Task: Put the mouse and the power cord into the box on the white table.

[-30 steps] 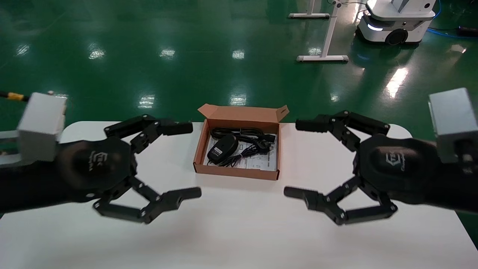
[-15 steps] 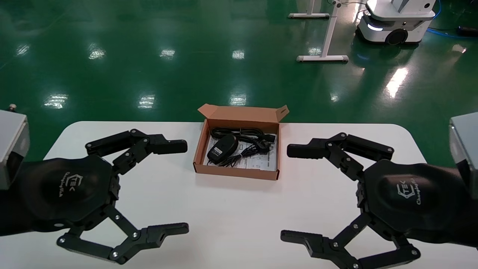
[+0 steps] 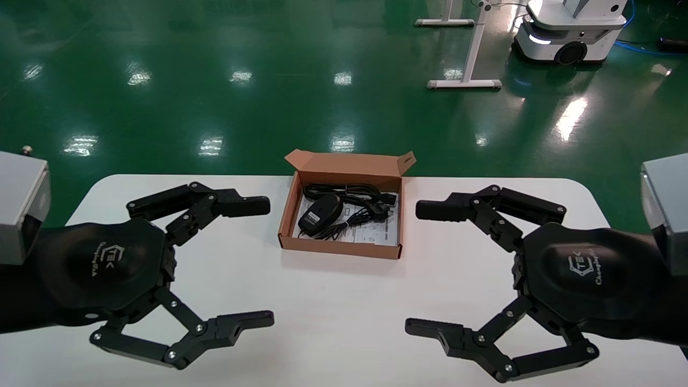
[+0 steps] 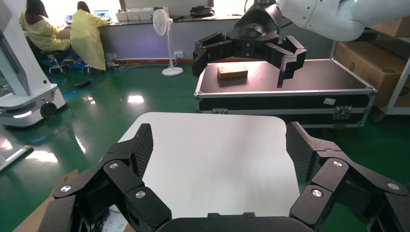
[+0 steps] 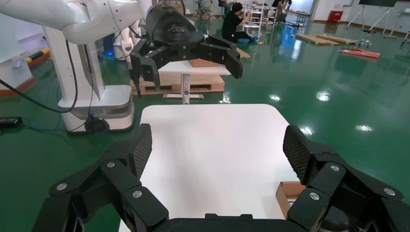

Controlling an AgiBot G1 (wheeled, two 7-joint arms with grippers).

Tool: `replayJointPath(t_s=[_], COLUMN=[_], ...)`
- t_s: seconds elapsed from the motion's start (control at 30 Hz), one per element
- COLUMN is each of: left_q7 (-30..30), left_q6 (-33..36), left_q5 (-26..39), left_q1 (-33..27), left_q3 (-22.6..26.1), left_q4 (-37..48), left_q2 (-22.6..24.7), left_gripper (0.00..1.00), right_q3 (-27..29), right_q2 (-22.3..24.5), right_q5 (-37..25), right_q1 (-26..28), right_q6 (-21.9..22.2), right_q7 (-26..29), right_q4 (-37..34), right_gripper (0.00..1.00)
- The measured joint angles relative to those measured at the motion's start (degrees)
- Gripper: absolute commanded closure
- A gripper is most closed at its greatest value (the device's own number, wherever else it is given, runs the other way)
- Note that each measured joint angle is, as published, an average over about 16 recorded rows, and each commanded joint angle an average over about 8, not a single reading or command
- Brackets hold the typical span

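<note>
The brown cardboard box [image 3: 338,248] lies with its flap up at the far middle of the white table [image 3: 344,312]. Inside it, on a printed white sheet, rest the black mouse [image 3: 321,213] and the coiled power cord [image 3: 349,191]. My left gripper [image 3: 266,262] hovers open to the left of the box, holding nothing. My right gripper [image 3: 414,267] hovers open to its right, also holding nothing. The two face each other across the table. In the wrist views, each gripper [image 4: 220,145] [image 5: 217,145] spans bare tabletop, with a box corner [image 5: 290,191] at the edge.
Green floor surrounds the table. A white mobile robot [image 3: 570,27] and a white stand's legs [image 3: 465,83] are far behind on the right. A black flight case [image 4: 285,92] stands beyond the table's right end, and people sit at desks in the background.
Both arms rose slightly and moved toward the table's front edge, away from the box, then moved back slightly. Both grippers stayed open, and the box contents did not move.
</note>
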Motion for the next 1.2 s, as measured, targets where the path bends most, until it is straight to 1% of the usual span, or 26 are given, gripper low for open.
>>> replayJointPath(t_s=[1.2], left_q7=[0.11], left_q6=[-0.18], left_q5=[0.30], left_q1=[-0.21], left_q3=[0.15], left_q4=[0.40], left_q2=[0.25], left_gripper=[0.00], right_q3=[-0.21], right_q2=[-0.14], right_q5=[-0.30], right_q1=[0.34], right_q6=[0.13], right_q7=[-0.27], right_q4=[-0.52], right_gripper=[0.00])
